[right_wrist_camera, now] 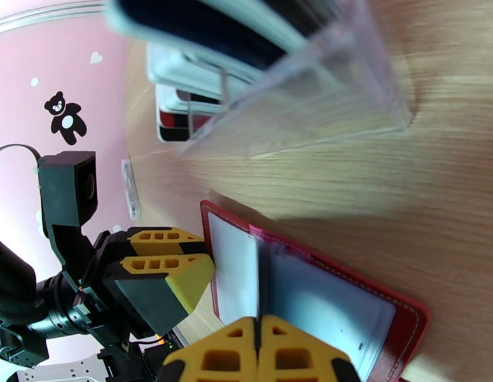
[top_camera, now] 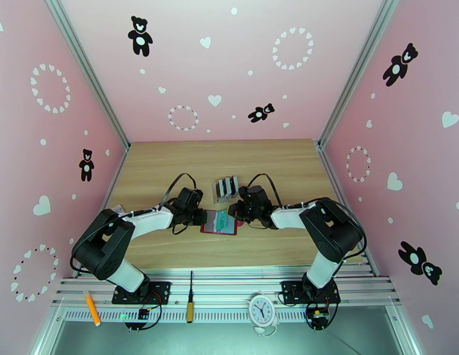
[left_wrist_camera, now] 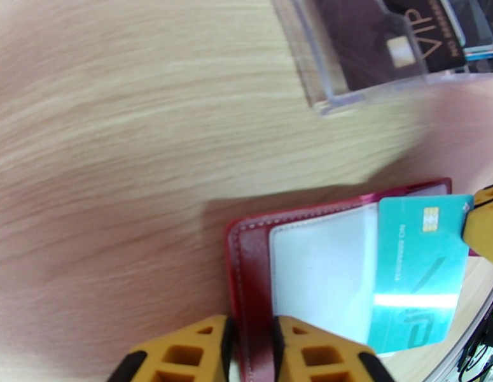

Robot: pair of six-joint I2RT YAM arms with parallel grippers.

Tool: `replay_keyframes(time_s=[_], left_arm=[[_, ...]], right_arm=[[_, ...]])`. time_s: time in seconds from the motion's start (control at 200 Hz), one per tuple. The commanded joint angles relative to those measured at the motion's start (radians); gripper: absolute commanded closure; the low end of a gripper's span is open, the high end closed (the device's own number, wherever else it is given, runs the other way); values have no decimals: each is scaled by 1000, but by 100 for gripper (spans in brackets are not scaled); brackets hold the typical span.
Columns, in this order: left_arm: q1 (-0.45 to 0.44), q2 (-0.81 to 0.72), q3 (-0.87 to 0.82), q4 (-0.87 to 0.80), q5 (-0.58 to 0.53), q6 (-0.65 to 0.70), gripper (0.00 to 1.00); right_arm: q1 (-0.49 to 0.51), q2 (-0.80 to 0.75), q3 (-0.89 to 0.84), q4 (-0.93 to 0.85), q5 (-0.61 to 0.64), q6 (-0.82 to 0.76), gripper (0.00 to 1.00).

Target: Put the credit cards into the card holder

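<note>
On the table (top_camera: 170,167) we see the open red wallet (left_wrist_camera: 246,262), a clear rack (left_wrist_camera: 329,77) of cards (left_wrist_camera: 411,39) behind it, the left pincer (left_wrist_camera: 251,323) narrowly straddling its left edge, grip unclear, and the right pincer (right_wrist_camera: 257,323) clamping a teal card (left_wrist_camera: 418,275) over its pocket.

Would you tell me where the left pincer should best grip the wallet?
Probably the bare red border of the wallet at its left edge, coming in low from the left. The wallet lies open, that strip carries no pocket, and the right pincer holds the teal card over the other side.
</note>
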Motion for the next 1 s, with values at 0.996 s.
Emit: replay_keyframes(time_s=[0.996], left_arm=[[-6,30,12,-33,-8,-12,78]], right_arm=[[38,58,-5,12,27,18,100]])
